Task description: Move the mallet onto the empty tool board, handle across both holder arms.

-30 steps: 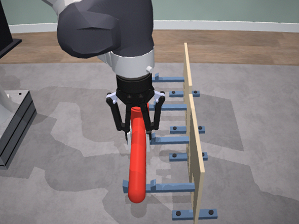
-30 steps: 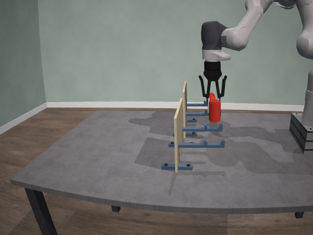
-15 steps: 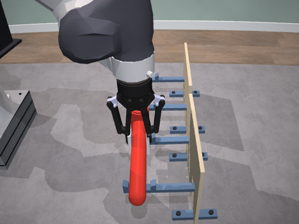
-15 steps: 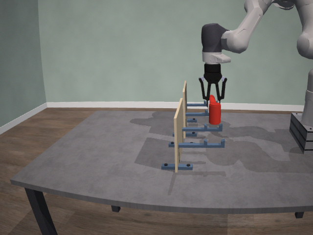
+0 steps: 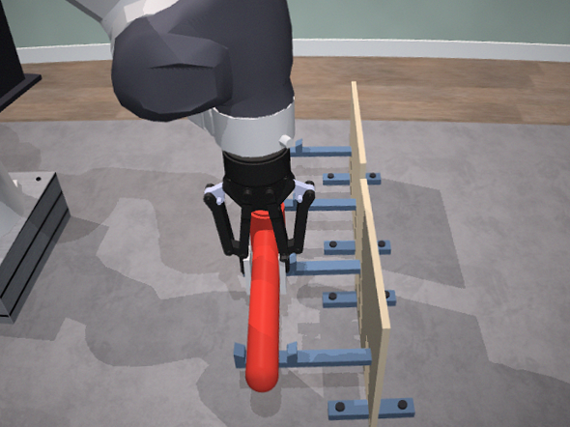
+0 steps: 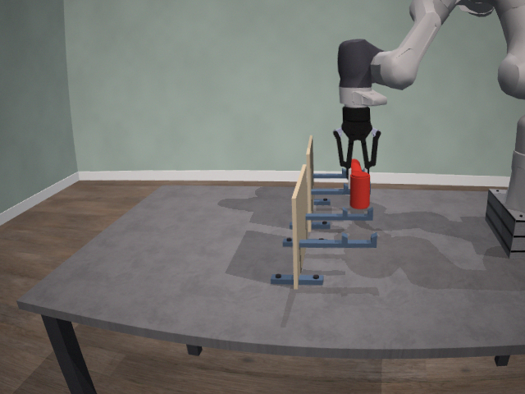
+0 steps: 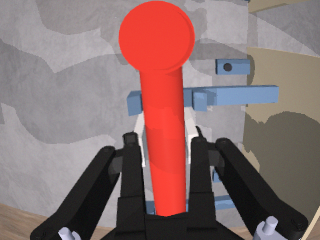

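- One grey worktop (image 6: 127,271) carries everything, and one robot arm (image 6: 407,46) reaches over it from its base.
- Two tool boards stand side by side on it: the near board (image 5: 376,295) and the far board (image 5: 356,121). Each has two blue holder arms, so four in total. The nearest arm (image 5: 329,357) shows two upright pegs.
- Four small blue foot brackets with dark bolts can be counted along the boards in the top view.
- One red mallet (image 5: 263,302) hangs in the air, well above the arms of the near board and roughly in line with the gap between their pegs. Its rounded handle end points toward the nearest arm.
- One end effector (image 5: 263,268) is closed on the mallet handle, fingers on both sides of it, nearer the head than the rounded end.
- The mallet looks stiff and smooth, so it may slip or turn in the fingers. Its head is mostly hidden under the wrist and is probably the heavy end, so a hold nearer the head should keep the handle more level.
- The lowering onto both arms is not yet done.
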Tool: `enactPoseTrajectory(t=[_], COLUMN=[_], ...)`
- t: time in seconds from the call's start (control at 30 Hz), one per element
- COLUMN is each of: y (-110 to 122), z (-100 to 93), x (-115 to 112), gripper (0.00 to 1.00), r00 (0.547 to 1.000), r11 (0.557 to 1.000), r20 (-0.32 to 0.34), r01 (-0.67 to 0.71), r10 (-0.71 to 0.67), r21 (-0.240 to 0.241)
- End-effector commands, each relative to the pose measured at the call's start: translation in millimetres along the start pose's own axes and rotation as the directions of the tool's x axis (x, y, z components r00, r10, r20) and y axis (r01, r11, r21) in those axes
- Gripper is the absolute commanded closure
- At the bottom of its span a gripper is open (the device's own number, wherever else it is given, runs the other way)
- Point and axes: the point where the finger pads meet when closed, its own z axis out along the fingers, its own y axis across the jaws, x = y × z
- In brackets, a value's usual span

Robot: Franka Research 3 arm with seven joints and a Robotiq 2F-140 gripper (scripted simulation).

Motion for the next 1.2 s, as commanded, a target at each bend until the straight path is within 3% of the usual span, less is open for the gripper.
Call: enactPoseTrajectory(t=[0.0,0.5,0.53,1.17], y=[2.1,2.1,2.1,2.1], z=[-0.4,-0.4,-0.4,-0.4], x=[-0.4,-0.4,-0.4,-0.4], gripper=[1.0,1.0,0.0,0.0], r00=[1.0,1.0,1.0,1.0], r11=[1.0,1.0,1.0,1.0], r20=[0.001,0.001,0.001,0.001], r01=[-0.005,-0.005,-0.005,-0.005], r10=[0.005,0.005,0.005,0.005], r21=[-0.006,-0.006,-0.006,-0.006])
